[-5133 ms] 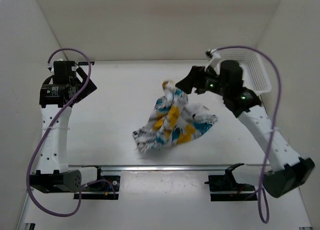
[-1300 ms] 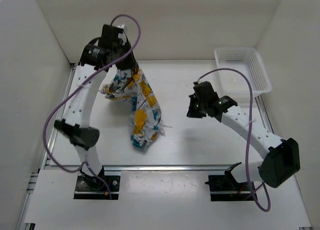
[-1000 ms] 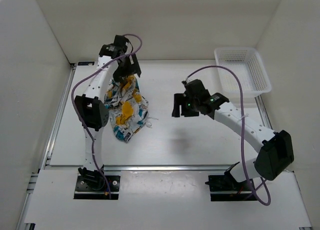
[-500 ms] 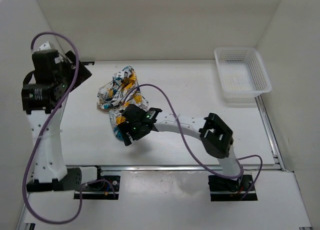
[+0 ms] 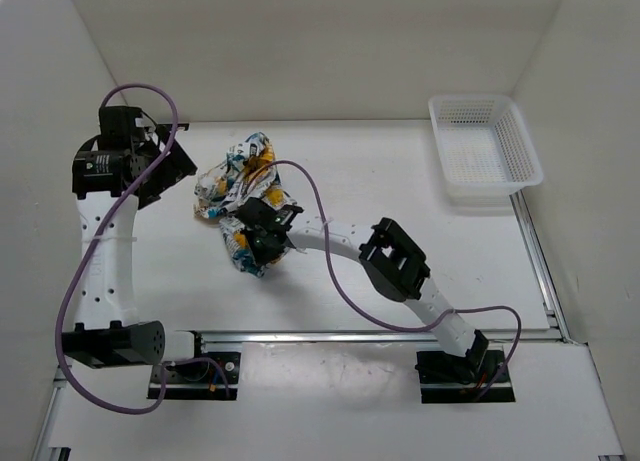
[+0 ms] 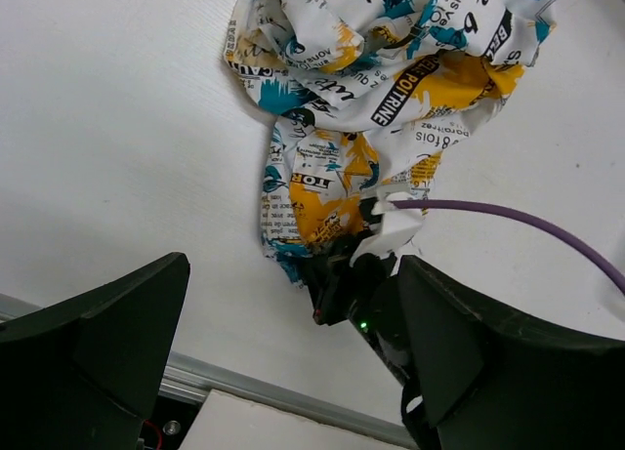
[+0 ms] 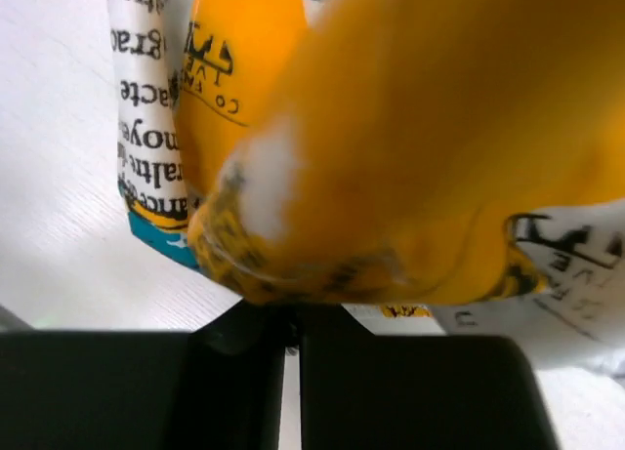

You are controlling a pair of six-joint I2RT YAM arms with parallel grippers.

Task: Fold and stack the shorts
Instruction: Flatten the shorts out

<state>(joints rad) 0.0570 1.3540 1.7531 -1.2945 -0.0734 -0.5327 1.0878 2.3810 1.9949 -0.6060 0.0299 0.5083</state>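
The shorts (image 5: 236, 181) lie crumpled in a heap left of the table's middle, white with teal, yellow-orange and black print. My right arm reaches across, and its gripper (image 5: 259, 249) is shut on the near lower end of the heap. In the right wrist view yellow fabric (image 7: 391, 128) bulges over the closed fingertips of the right gripper (image 7: 291, 318). The left gripper (image 5: 163, 167) hangs open and empty to the left of the shorts. In its own view the wide-open left gripper (image 6: 293, 367) looks down on the shorts (image 6: 391, 69) and the right gripper (image 6: 337, 284).
A white mesh basket (image 5: 524, 146) stands at the back right corner. The right arm's purple cable (image 6: 508, 216) loops over the table beside the shorts. A metal rail (image 5: 350, 333) runs along the near edge, and white walls close in left, back and right.
The left arm let the shorts drop and drew back left, staying open. My right arm swung across to the heap's near end and its jaws closed there.
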